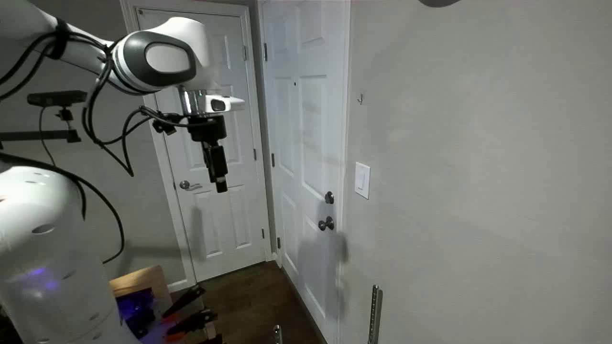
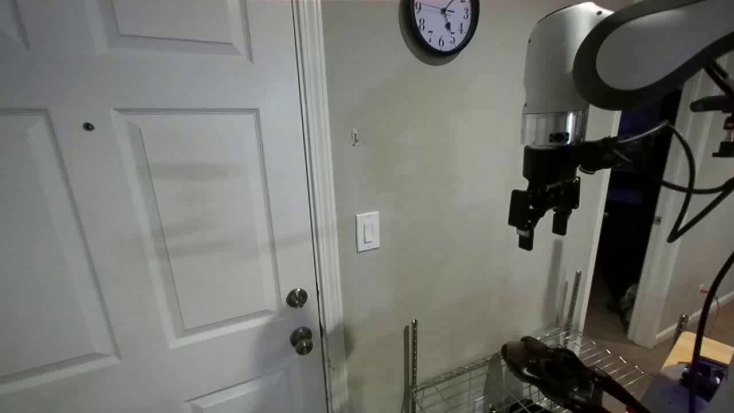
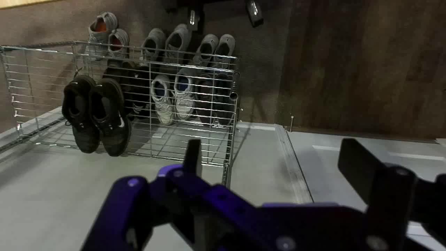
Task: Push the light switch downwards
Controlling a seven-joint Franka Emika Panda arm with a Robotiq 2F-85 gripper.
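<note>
Light switch (image 2: 367, 232): was mounted right of the panelled door (image 2: 200, 218).
Fingers (image 2: 526, 238): hung apart, well away from the switch.

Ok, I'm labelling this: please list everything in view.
doors: two, white, flanking a corner
light switch: one, white, wall beside door
knob: one, metallic, same door
deadbolt: one, metallic, above knob
lever handle: one, metallic, other door
hook: one, metallic, above switch
clock: one, black rim, high on wall
wire rack: one, silver, beside wall
shoes: many, dark and pale, on or near rack
doorway: one, dark, beyond rack
wooden board: one, tan, low in an exterior view
clamp-like tools: at least two, black, beside board
camera: one, black, left in an exterior view
arm: one, mostly white, both exterior views
cables: several, black, along arm
gripper: one, black, open, below arm
</note>
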